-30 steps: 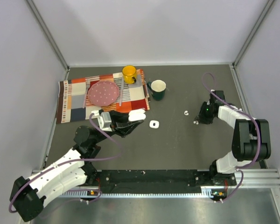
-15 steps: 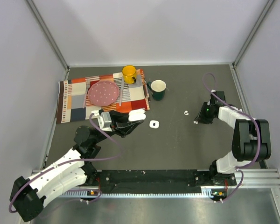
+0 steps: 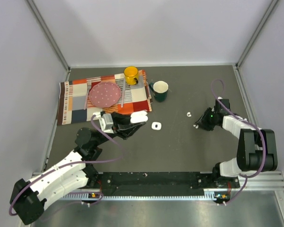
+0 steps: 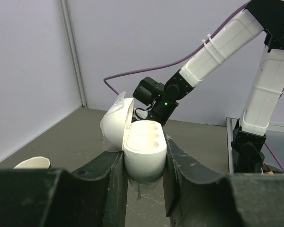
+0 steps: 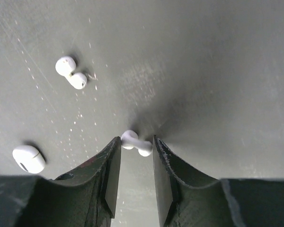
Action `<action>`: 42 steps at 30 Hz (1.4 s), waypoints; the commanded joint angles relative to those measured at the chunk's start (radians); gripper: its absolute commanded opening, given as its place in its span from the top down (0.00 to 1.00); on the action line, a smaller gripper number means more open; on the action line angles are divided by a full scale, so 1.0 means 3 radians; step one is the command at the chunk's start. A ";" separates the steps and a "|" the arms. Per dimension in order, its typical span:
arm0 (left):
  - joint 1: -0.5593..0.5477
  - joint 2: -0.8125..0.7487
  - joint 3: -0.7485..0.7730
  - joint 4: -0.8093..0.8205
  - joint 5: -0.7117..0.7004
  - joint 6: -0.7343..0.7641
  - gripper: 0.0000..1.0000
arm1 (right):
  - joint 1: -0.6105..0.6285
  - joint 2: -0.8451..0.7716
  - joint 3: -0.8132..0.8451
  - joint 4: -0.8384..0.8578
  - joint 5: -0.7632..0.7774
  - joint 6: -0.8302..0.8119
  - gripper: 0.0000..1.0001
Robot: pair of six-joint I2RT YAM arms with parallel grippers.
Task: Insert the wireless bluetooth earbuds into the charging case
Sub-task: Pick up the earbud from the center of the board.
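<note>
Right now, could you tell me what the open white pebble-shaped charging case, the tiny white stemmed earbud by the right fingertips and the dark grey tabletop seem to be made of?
The charging case: smooth moulded plastic, probably; soft sheen, seamless rounded shell. The earbud: glossy hard plastic, with bright highlights. The tabletop: matte, scuffed sheet, perhaps rubber or laminate; I cannot tell which.

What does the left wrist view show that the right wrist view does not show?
Only the left wrist view shows the charging case, lid open and wells empty, clamped in the left pincer, with the right arm behind. Only the right wrist view shows the two earbuds: the near earbud between the right pincer's fingertips, the far earbud lying apart, upper left. Both show the dark table.
</note>
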 commanded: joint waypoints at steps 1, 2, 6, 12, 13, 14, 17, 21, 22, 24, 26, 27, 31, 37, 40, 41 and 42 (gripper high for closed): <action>0.0011 0.0000 0.0001 0.0144 -0.0015 -0.0049 1.00 | 0.0023 -0.0240 -0.0161 -0.0003 -0.0026 0.0332 0.65; 0.0011 0.0005 0.0007 0.0144 -0.0015 -0.0049 1.00 | 0.0023 -0.0286 -0.0186 -0.0003 -0.0016 0.0342 0.64; 0.0011 -0.0006 0.0007 0.0129 -0.0025 -0.0039 1.00 | 0.0023 -0.0501 -0.0120 -0.0018 0.0035 0.0159 0.60; 0.0016 0.0010 0.0017 0.0124 -0.0025 -0.0044 1.00 | 0.0023 -0.0527 0.0130 -0.0136 0.0169 -0.0317 0.59; 0.0011 0.0020 0.0017 0.0124 -0.0015 -0.0044 1.00 | 0.0023 -0.0517 0.0161 -0.0146 0.0138 -0.0424 0.59; 0.0011 0.0015 0.0022 0.0118 -0.0015 -0.0044 1.00 | 0.0018 -0.0507 0.0217 -0.0146 0.0118 -0.0480 0.59; 0.0011 0.0020 0.0022 0.0113 -0.0025 -0.0049 1.00 | 0.0018 -0.0440 0.0314 -0.0192 -0.0158 -0.0818 0.60; 0.0011 0.0035 0.0022 0.0118 -0.0025 -0.0054 1.00 | 0.0023 -0.0384 0.0355 -0.0228 -0.0041 -0.0880 0.60; 0.0011 0.0040 0.0022 0.0118 -0.0020 -0.0054 1.00 | 0.0018 -0.0293 0.0381 -0.0293 -0.0006 -0.0875 0.60; 0.0011 0.0061 0.0032 0.0129 -0.0010 -0.0054 1.00 | 0.0023 -0.0185 0.0437 -0.0340 0.0081 -0.0859 0.61; 0.0011 0.0061 0.0037 0.0124 0.0006 -0.0054 1.00 | 0.0018 -0.0047 0.0468 -0.0422 0.0143 -0.0870 0.64; 0.0011 0.0056 0.0042 0.0118 0.0006 -0.0044 1.00 | 0.0023 -0.0021 0.0468 -0.0422 0.0173 -0.0875 0.64; 0.0011 0.0041 0.0037 0.0103 -0.0015 -0.0044 1.00 | 0.0023 0.0081 0.0447 -0.0422 0.0189 -0.0885 0.67; 0.0011 0.0046 0.0032 0.0103 -0.0015 -0.0044 1.00 | 0.0023 0.0153 0.0427 -0.0386 0.0169 -0.0900 0.68; 0.0011 0.0046 0.0027 0.0108 -0.0010 -0.0049 1.00 | 0.0023 0.0204 0.0417 -0.0340 0.0143 -0.0895 0.68; 0.0011 0.0051 0.0032 0.0108 -0.0010 -0.0049 1.00 | 0.0023 0.0224 0.0417 -0.0325 0.0108 -0.0900 0.69; 0.0011 0.0056 0.0032 0.0108 -0.0010 -0.0054 1.00 | 0.0023 0.0240 0.0412 -0.0305 0.0092 -0.0900 0.69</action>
